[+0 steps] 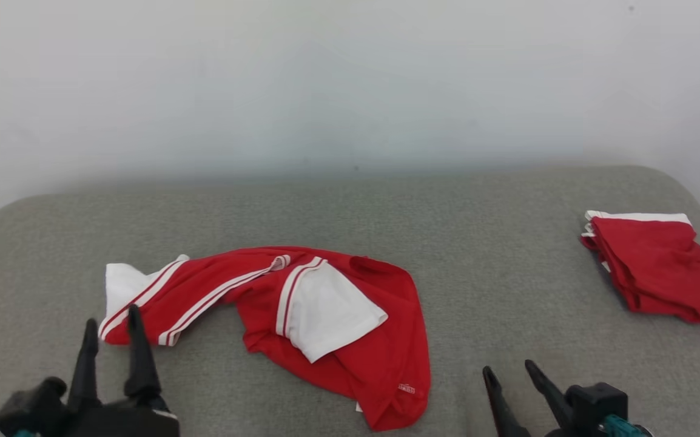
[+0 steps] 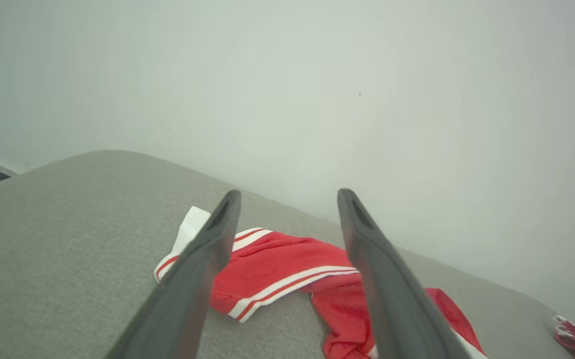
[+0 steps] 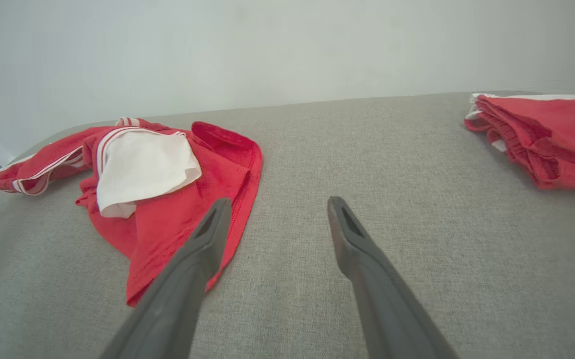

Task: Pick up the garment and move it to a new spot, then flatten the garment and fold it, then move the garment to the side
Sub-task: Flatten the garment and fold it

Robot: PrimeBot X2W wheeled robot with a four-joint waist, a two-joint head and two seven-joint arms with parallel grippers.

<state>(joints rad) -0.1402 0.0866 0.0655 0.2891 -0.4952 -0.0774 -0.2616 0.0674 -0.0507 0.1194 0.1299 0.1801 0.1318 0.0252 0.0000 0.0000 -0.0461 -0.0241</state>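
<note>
In the head view the garment (image 1: 301, 303), a red-and-white shirt, lies rumpled left of the middle of the grey desk (image 1: 386, 206), with a white sleeve flopped across it. Flattening, folding and setting aside all look undone. The left gripper (image 1: 112, 315) hangs beside the striped end and the right gripper (image 1: 508, 366) is near the hem, both with jaws apart and empty.

In the left wrist view the striped sleeve (image 2: 267, 279) lies beyond the parted jaws, and the desk's rounded edge curves behind it.

In the right wrist view bare desk lies between the garment and a folded red pile (image 3: 541, 139), giving good room to spread.
</note>
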